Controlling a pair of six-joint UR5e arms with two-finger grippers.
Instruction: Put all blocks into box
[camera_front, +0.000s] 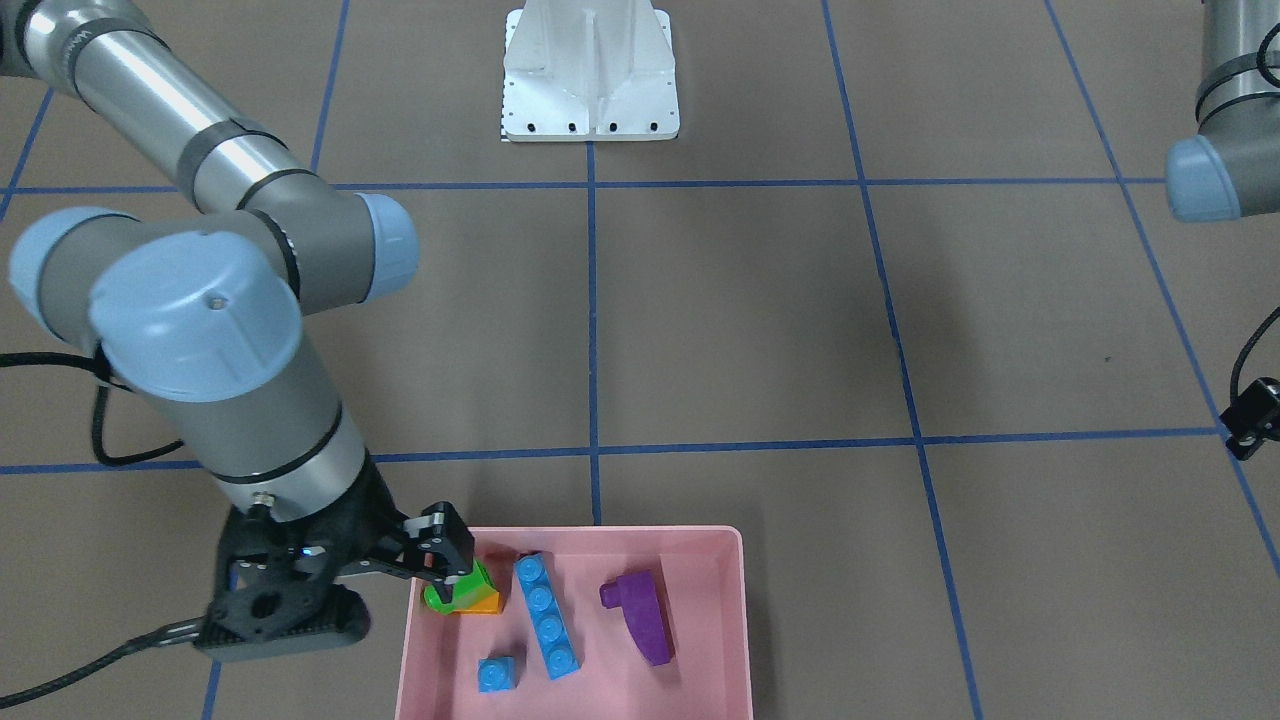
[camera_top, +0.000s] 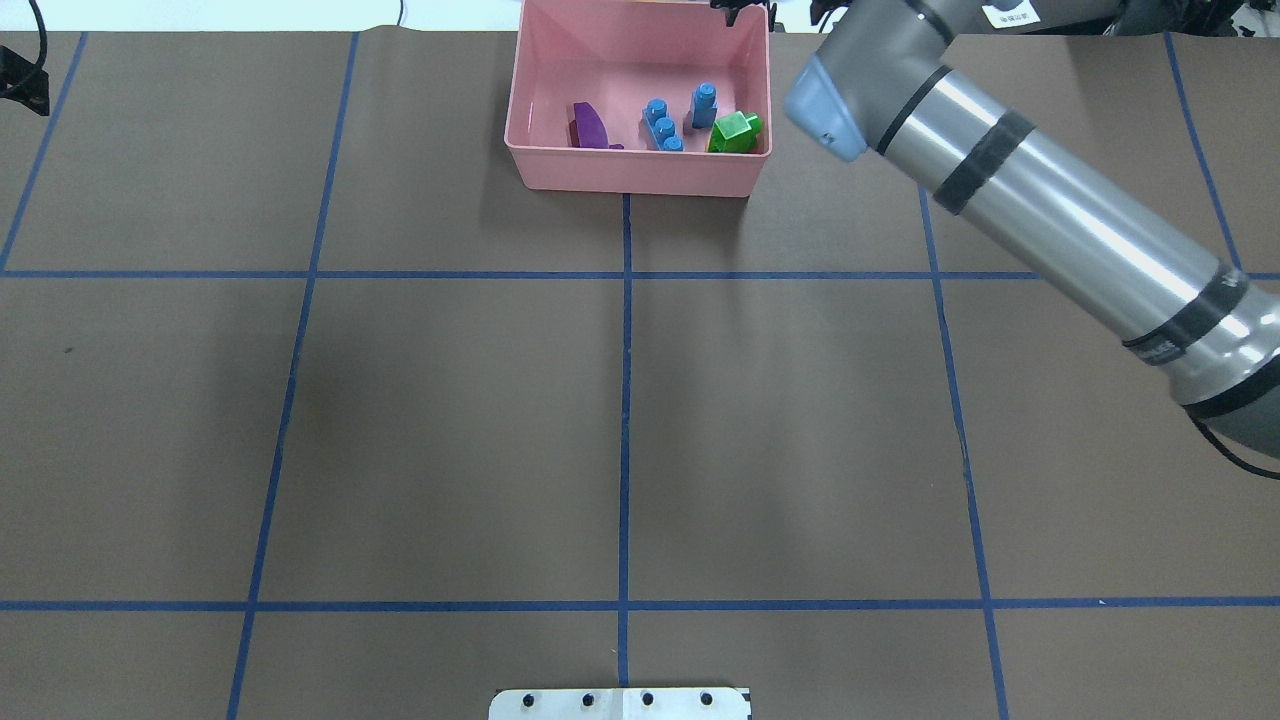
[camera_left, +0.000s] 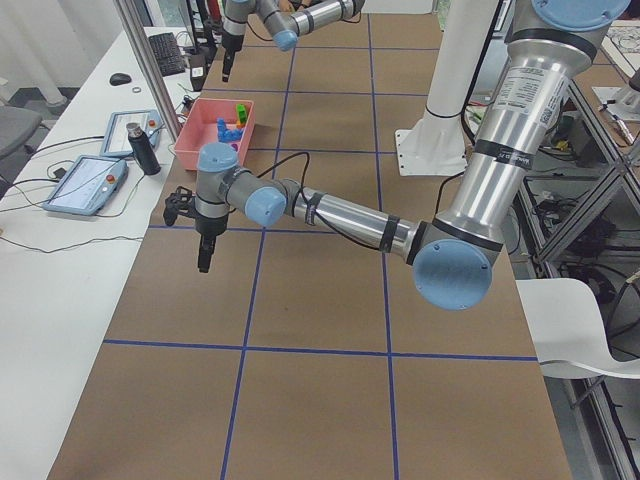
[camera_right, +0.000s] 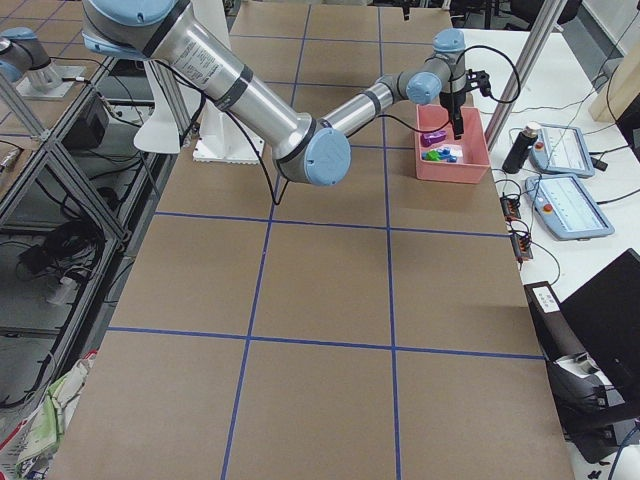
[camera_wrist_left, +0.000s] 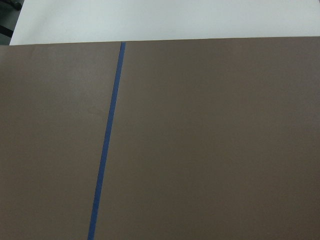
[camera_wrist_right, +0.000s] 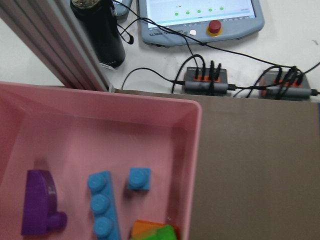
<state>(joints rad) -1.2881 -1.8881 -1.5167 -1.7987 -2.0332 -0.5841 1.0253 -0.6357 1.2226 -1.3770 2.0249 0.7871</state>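
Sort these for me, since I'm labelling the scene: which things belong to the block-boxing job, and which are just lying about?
Part of the job: pink box; and inside it, green block, orange block, long blue bar, small blue cube, purple block.

Just lying about: white base plate, black bottle, pendant with red button, cable hubs.

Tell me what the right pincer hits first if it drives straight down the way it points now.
Probably the green block, which sits on the orange block inside the pink box. The right pincer hangs pointing down about over it; exact alignment is hard to judge.
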